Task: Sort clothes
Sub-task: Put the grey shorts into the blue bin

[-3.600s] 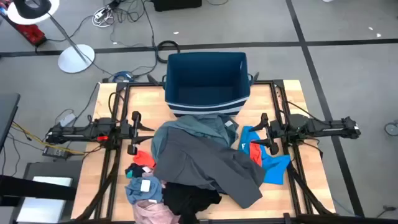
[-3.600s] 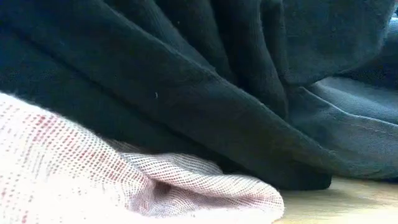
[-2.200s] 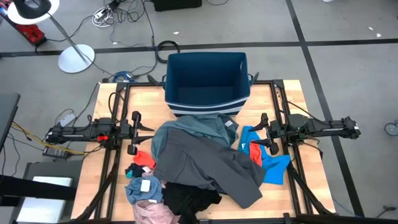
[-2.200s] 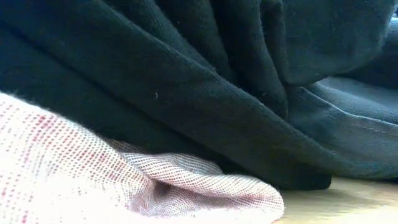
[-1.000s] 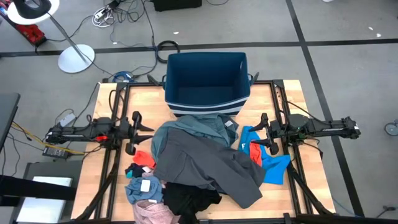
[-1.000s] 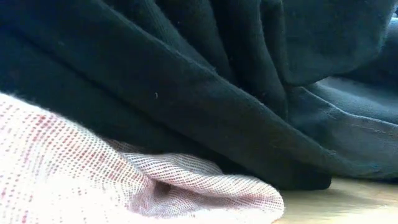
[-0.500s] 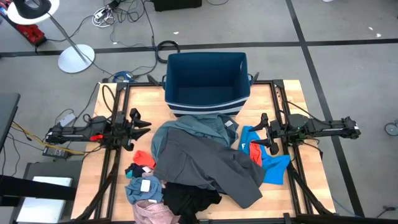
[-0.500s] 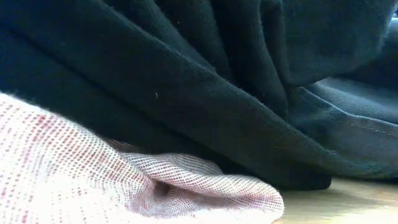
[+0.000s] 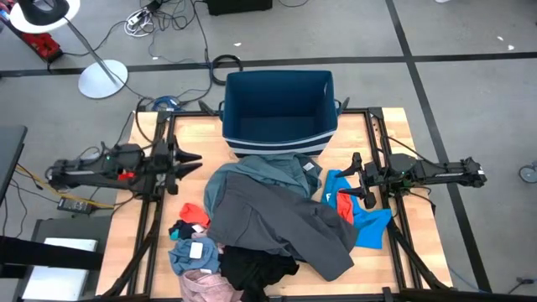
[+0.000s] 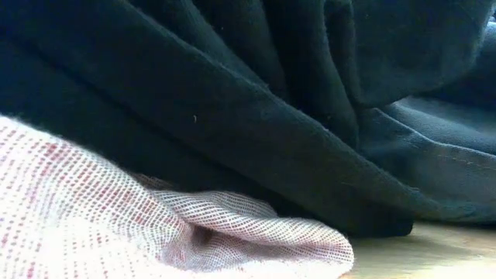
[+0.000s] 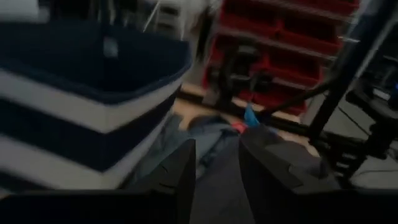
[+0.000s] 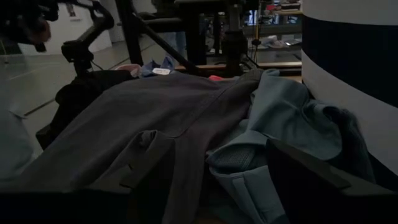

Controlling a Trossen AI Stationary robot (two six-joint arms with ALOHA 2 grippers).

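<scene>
Left gripper pulled back and raised since a second ago, fingers parted, nothing held. Right gripper parked open beside blue garment. Clothes heaped mid-table, bin unfilled; sorting judged just begun.

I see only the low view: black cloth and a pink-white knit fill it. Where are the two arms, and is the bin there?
Observer: The dark blue bin stands at the table's far edge, and I see nothing in it.
Operator: And the left arm?
Observer: The left gripper hangs open at the table's left side, apart from the pile, pointing toward the teal garment.
Operator: The right one?
Observer: The right gripper is open above the bright blue piece, holding nothing.
Operator: What lies on top of the pile?
Observer: A large grey garment, spread over the middle, partly covering the teal one.
</scene>
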